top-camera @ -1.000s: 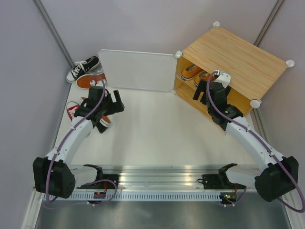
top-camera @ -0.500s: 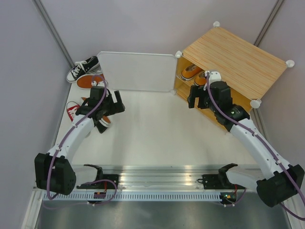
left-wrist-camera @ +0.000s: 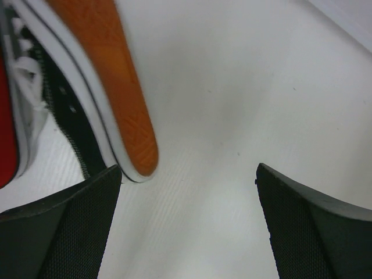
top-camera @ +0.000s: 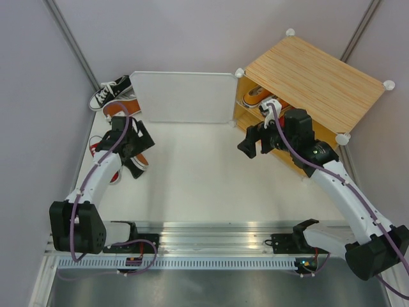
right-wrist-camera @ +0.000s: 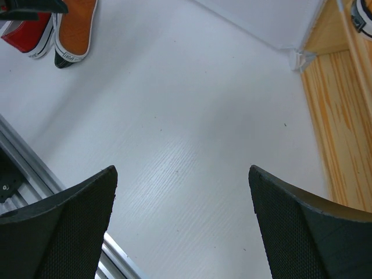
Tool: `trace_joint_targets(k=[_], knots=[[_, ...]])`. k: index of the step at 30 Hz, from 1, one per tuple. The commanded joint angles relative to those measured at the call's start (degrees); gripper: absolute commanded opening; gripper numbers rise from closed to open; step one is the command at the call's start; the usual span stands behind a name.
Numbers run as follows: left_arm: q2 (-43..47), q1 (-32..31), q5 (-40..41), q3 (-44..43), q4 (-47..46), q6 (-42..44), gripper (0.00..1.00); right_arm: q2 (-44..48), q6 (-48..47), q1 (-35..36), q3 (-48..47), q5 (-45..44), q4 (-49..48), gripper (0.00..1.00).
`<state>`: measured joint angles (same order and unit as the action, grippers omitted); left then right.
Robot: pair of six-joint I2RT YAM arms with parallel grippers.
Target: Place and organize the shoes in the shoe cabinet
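The shoe cabinet (top-camera: 313,80) stands at the back right with its frosted door (top-camera: 185,96) swung open to the left. An orange sneaker (top-camera: 255,94) lies on its upper shelf. At the left are a black sneaker (top-camera: 112,91), an orange one (top-camera: 118,107), a red one (top-camera: 96,146) and a black one on its side (top-camera: 137,164). My left gripper (top-camera: 134,148) hovers open just right of that tipped sneaker (left-wrist-camera: 116,87), whose orange sole faces me, with nothing between the fingers. My right gripper (top-camera: 255,142) hangs open and empty over the table in front of the cabinet.
Grey walls close in the table on the left, back and right. The cabinet's wooden floor (right-wrist-camera: 337,116) and a white corner knob (right-wrist-camera: 299,58) sit right of my right gripper (right-wrist-camera: 183,221). A metal rail (top-camera: 211,240) runs along the near edge.
My right gripper has backed out of the cabinet opening, leftward and toward the table's middle. My left gripper has shifted left, closer to the shoes. Both stayed open.
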<state>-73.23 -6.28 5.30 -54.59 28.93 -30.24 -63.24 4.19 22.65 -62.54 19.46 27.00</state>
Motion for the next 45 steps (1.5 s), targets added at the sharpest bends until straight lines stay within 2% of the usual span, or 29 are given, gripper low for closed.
trace_joint_targets(k=[1, 2, 7, 14, 19, 27, 30, 33, 36, 38, 39, 40, 42, 43, 45], knots=[[-0.07, 4.34, 8.04, -0.26, 3.06, -5.96, 1.00, -0.56, -2.34, 0.02, 1.19, 7.16, -2.56, 0.97], [0.10, 6.18, 11.10, 0.35, 3.41, -6.58, 1.00, -0.65, -1.82, 0.11, 1.63, 8.56, -3.18, 0.97], [1.16, 15.06, 15.87, 1.85, 3.33, -9.13, 1.00, -1.53, 1.26, 0.28, 2.95, 12.52, -8.01, 0.97], [-5.24, 25.25, 14.66, -0.42, 1.75, -8.52, 1.00, -3.20, -0.23, 3.18, 2.69, 11.39, -7.93, 0.98], [-13.42, 28.34, 11.58, -3.85, 0.25, -7.47, 1.00, -3.73, -1.46, 4.06, 2.60, 10.33, -8.19, 0.98], [-25.63, 29.84, 8.59, -10.45, -0.89, -6.76, 1.00, -5.66, -3.13, 4.94, 1.02, 9.02, -6.88, 0.98], [-29.15, 30.45, 6.30, -11.50, -0.89, -7.55, 0.94, -5.40, -3.75, 4.94, 1.37, 7.70, -6.62, 0.98], [-30.39, 30.54, 5.77, -11.07, -0.89, -8.43, 0.85, -5.40, -3.66, 4.94, 1.81, 7.26, -6.70, 0.98], [-31.00, 30.63, 5.69, -10.19, -0.89, -8.78, 0.72, -5.84, -3.66, 5.03, 1.81, 7.17, -6.96, 0.98], [-31.01, 30.63, 5.42, -9.31, -0.98, -8.96, 0.55, -6.36, -3.66, 4.94, 1.46, 7.08, -6.96, 0.98], [-30.66, 30.63, 5.42, -9.05, -0.89, -9.13, 0.37, -6.63, -3.66, 5.03, 1.37, 7.08, -6.97, 0.98], [-30.39, 30.63, 5.77, -8.78, -0.98, -9.22, 0.29, -6.80, -3.66, 4.94, 1.20, 7.08, -6.97, 0.98], [-29.43, 30.63, 6.12, -8.17, -0.63, -9.22, 0.16, -7.16, -3.66, 5.03, 0.93, 7.08, -7.14, 0.98], [-28.99, 30.63, 6.65, -8.17, -0.28, -9.22, 0.06, -7.24, -3.75, 4.94, 0.85, 6.99, -7.14, 0.98], [-27.76, 30.63, 7.44, -8.43, 0.77, -9.05, 0.02, -7.25, -3.75, 4.94, 0.84, 6.99, -7.31, 0.98]])
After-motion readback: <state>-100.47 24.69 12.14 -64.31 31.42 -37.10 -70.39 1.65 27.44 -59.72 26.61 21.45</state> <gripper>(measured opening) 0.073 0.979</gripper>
